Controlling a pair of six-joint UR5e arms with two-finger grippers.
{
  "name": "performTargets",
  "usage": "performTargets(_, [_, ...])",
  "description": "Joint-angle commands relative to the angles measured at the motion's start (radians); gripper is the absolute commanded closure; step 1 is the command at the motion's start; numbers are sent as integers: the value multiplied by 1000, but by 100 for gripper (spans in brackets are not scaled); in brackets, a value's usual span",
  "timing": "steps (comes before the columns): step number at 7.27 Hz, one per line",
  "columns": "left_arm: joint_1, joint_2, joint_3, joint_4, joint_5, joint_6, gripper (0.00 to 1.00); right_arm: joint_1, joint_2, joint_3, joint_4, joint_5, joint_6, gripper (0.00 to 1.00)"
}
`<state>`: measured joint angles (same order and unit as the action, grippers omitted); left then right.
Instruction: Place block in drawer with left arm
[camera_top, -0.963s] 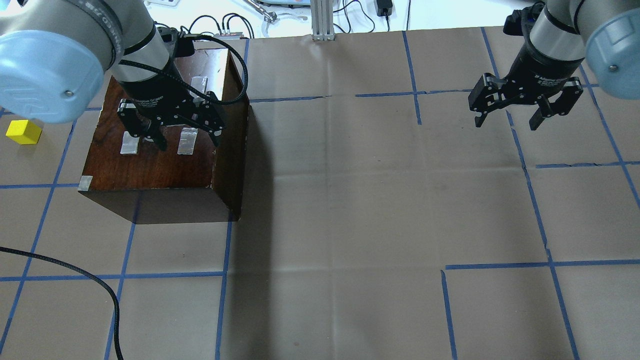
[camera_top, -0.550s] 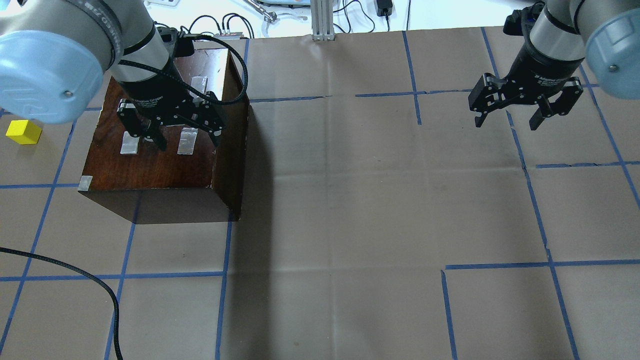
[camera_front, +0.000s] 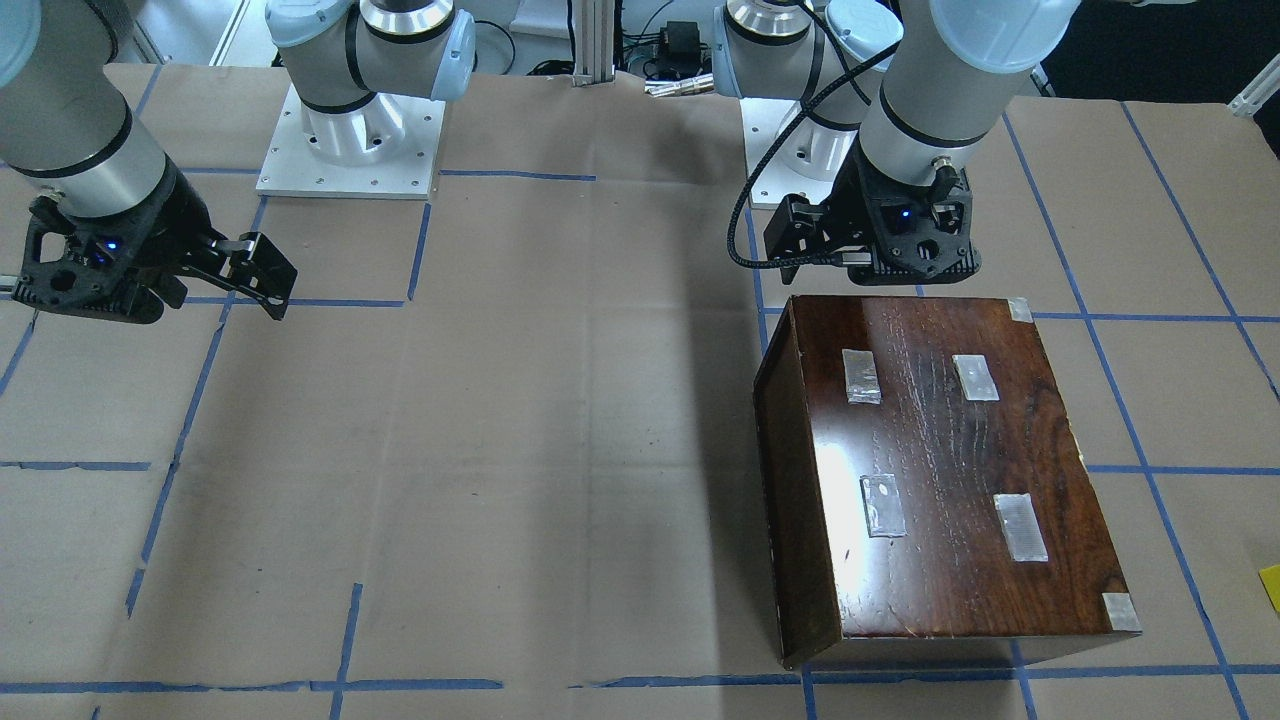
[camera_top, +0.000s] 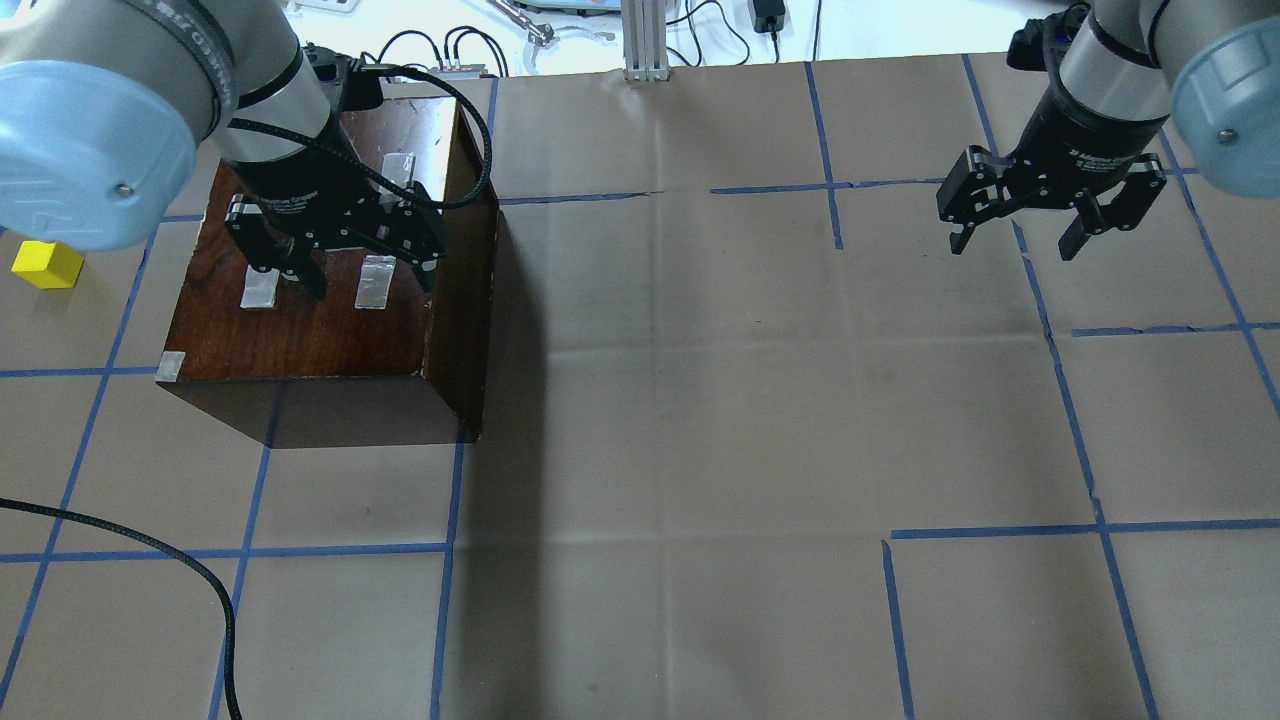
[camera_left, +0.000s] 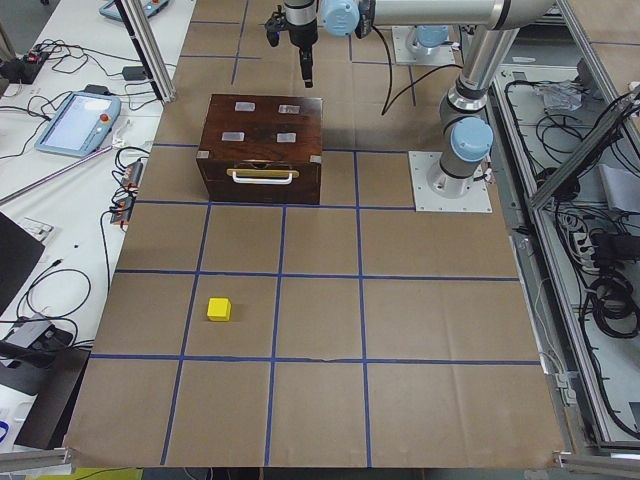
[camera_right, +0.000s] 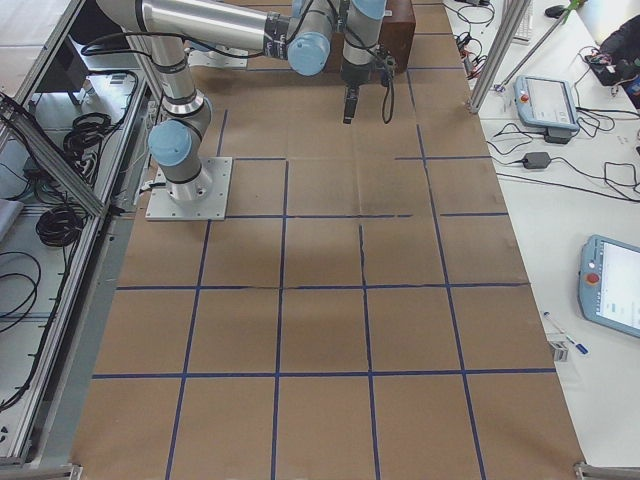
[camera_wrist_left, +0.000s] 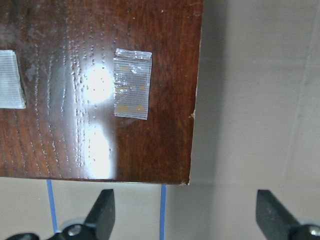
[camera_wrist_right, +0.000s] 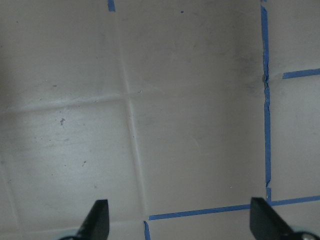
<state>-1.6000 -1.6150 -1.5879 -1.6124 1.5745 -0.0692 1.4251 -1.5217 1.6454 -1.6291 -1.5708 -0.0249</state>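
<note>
The yellow block (camera_top: 47, 265) lies on the paper left of the dark-brown wooden box (camera_top: 320, 320); it also shows in the exterior left view (camera_left: 219, 309). The drawer is shut in the box; only its front with a pale handle (camera_left: 262, 177) shows, and the pale tray is hidden. My left gripper (camera_top: 370, 287) hovers open and empty above the box top (camera_wrist_left: 100, 75), near its robot-side edge, well apart from the block. My right gripper (camera_top: 1013, 250) is open and empty over bare paper far to the right (camera_wrist_right: 181, 227).
Several clear tape patches (camera_front: 1020, 525) sit on the box top. A loose black cable (camera_top: 190, 570) hangs above the paper at front left. Blue tape lines (camera_top: 660, 545) grid the brown paper. Cables and a metal post (camera_top: 645, 40) stand beyond the far edge.
My left gripper has risen slightly over the box top. The right arm, block and box have not moved.
</note>
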Motion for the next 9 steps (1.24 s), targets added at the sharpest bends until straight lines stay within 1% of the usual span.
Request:
performTargets(1, [0,3,-1,-1,2,2,1,0,0,1,0,0,-1,0])
performTargets(7, [31,-9,0,-1,2,5,1,0,0,1,0,0,-1,0])
performTargets(8, [70,-11,0,-1,2,6,1,0,0,-1,0,0,-1,0])
performTargets(9, [122,-17,12,2,2,52,1,0,0,1,0,0,-1,0])
